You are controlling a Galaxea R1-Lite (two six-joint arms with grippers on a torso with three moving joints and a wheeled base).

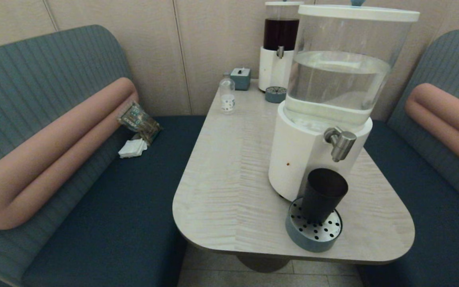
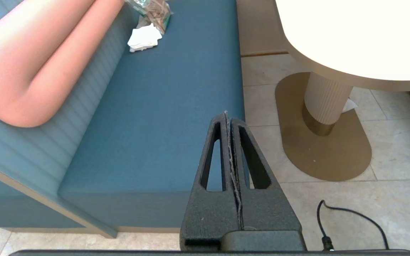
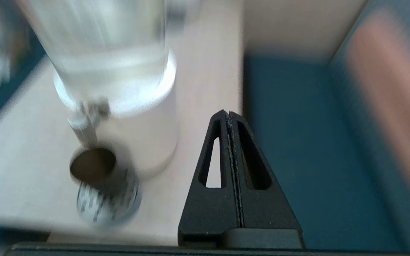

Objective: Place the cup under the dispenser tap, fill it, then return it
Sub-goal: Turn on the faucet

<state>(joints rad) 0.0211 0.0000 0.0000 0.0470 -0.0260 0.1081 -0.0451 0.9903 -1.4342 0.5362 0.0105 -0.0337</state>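
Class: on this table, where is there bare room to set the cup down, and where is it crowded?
Bare: the table left of the big dispenser, from the small bottle to the near edge. Crowded: the cup on its drip tray.

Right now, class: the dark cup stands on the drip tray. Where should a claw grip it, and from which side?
Grip the cup around its upper wall just below the rim, coming from the robot's right, where the table is bare. It stands upright and tapers downward, so a high grip holds best. The dispenser tap overhangs it and the white base backs it, ruling out a top approach. The right claw is nearest.
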